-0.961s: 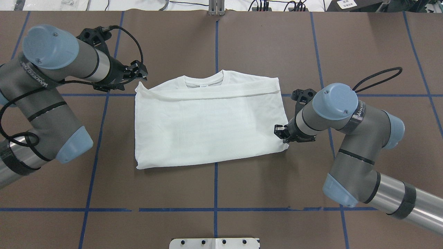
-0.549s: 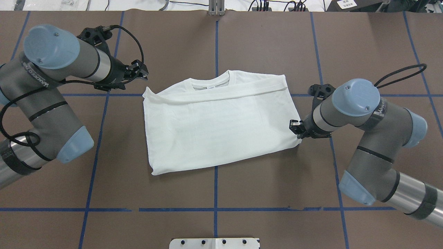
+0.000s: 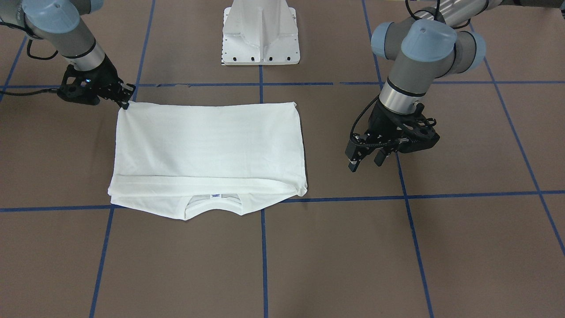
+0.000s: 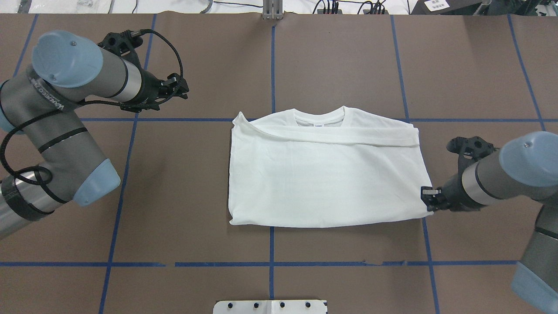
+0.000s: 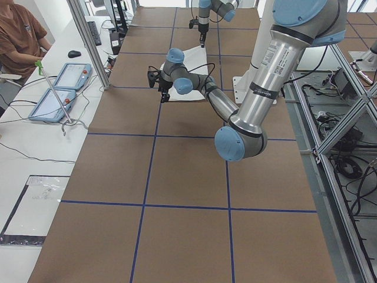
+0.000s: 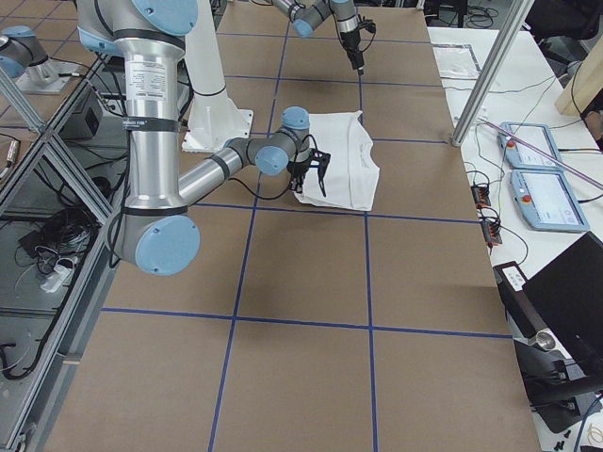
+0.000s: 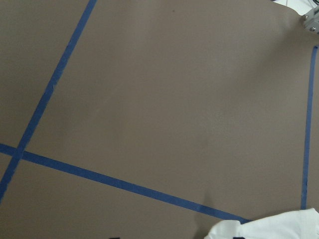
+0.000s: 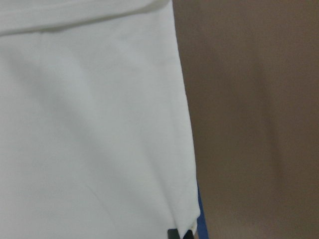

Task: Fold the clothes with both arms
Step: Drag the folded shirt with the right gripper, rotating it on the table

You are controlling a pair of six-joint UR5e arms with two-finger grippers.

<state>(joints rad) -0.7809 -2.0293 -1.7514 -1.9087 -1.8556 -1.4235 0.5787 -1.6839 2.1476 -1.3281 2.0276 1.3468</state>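
Note:
The clothes are one white T-shirt [image 4: 327,174], folded flat into a rectangle on the brown table, collar [image 4: 320,117] toward the far edge. My right gripper [image 4: 428,197] is shut on the shirt's near right corner; in the front-facing view the right gripper [image 3: 126,100] pinches that corner of the T-shirt [image 3: 207,145]. In the right wrist view, white T-shirt cloth [image 8: 89,124] fills the left half. My left gripper [image 4: 184,90] stands open and empty, well left of the shirt, and the left gripper [image 3: 365,162] hangs well above the table. A shirt corner [image 7: 269,226] shows in the left wrist view.
Blue tape lines [image 4: 272,244] grid the brown table. The white pedestal base [image 3: 260,33] stands at the robot's edge. In the exterior left view a seated person [image 5: 20,35] and two tablets [image 5: 62,82] are on a side table beyond the far edge.
My right gripper has dragged the shirt to the right by its corner, away from the left gripper. The left arm has barely moved.

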